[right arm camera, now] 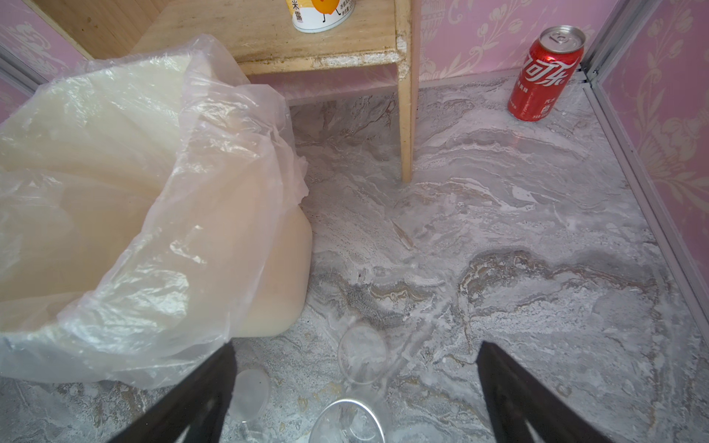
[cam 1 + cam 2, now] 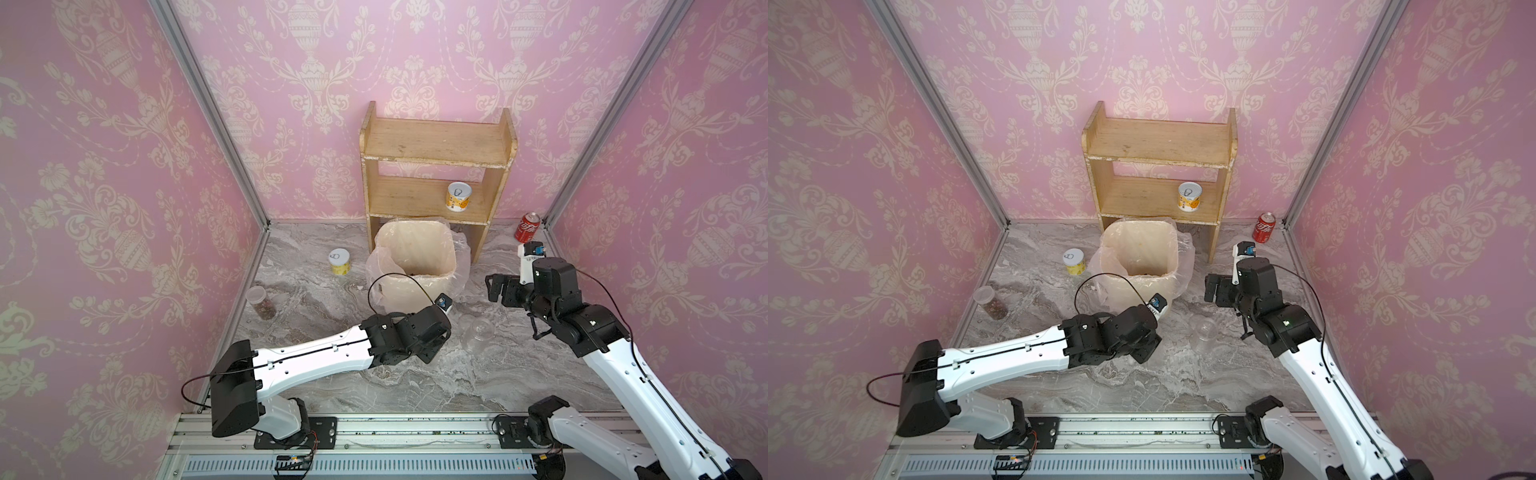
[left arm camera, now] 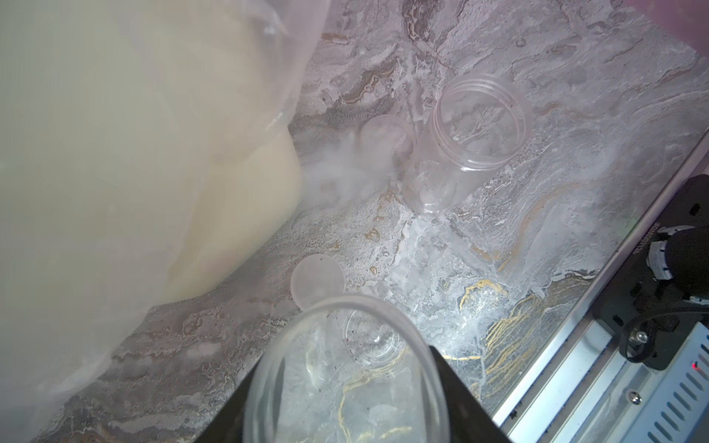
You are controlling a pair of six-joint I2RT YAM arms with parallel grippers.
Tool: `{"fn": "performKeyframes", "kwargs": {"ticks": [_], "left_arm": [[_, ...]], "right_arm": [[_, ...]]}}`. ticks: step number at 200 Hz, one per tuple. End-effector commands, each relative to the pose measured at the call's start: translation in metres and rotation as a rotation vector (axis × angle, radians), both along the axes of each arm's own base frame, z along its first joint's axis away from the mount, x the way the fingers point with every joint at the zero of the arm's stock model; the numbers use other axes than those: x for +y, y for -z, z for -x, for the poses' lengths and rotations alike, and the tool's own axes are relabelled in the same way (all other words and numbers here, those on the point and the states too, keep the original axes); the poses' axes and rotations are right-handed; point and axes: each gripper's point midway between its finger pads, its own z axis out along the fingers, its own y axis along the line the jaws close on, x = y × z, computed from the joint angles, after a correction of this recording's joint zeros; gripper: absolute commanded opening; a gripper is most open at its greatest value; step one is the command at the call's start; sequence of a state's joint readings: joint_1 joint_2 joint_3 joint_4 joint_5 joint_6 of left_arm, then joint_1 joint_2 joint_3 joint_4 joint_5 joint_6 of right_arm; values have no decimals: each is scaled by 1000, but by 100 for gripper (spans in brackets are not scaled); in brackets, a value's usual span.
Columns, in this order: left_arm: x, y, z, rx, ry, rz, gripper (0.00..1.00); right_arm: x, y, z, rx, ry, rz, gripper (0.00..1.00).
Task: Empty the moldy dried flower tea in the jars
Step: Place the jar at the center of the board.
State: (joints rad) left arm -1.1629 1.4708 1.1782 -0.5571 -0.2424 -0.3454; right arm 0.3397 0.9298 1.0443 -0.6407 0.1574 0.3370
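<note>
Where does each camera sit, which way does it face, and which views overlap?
Top views: high over the front rail, facing down toward the back wall; left arm, right arm, bin, shelf, lidded tea jar show.
Left wrist: on the left arm, facing the floor past the left claw, shut on an empty jar; bin side, second empty jar.
Right wrist: on the right arm, facing bin, shelf leg and cola can past the open right claw.
Shared: cola can in right wrist and both top views; bin in every view.

Top views: my high front pair, looking down and back toward the shelf (image 2: pixel 436 141); near-identical, covering the whole floor (image 2: pixel 415 386).
Left wrist: close by the bin (image 3: pixel 115 153), jar (image 3: pixel 345 383) rim at the lens.
Right wrist: low, facing bin and can (image 1: pixel 544 73).
Shared: bin in all four.
</note>
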Motion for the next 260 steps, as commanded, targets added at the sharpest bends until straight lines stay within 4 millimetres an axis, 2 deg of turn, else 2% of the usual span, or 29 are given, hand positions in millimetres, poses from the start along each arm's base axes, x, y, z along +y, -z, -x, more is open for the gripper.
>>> {"fn": "performKeyframes", "kwargs": {"ticks": [1,33,151,173,260], "left_arm": [[0,9,-3,-40,0,-41,35],[5,18,-4,-56,-5,-89,35],[12,26,-2,-75,-17,-96,35],[13,26,-1,-75,-12,-101,40],[11,23,3,-59,10,-89,71]], "right_arm": [[-7,-2,1,-22,30,-3,100],[-7,-1,3,-23,30,-3,100],[-8,3,5,-19,30,-7,100],[-8,4,6,-15,28,-5,100],[-8,4,7,-17,25,-11,100]]}}
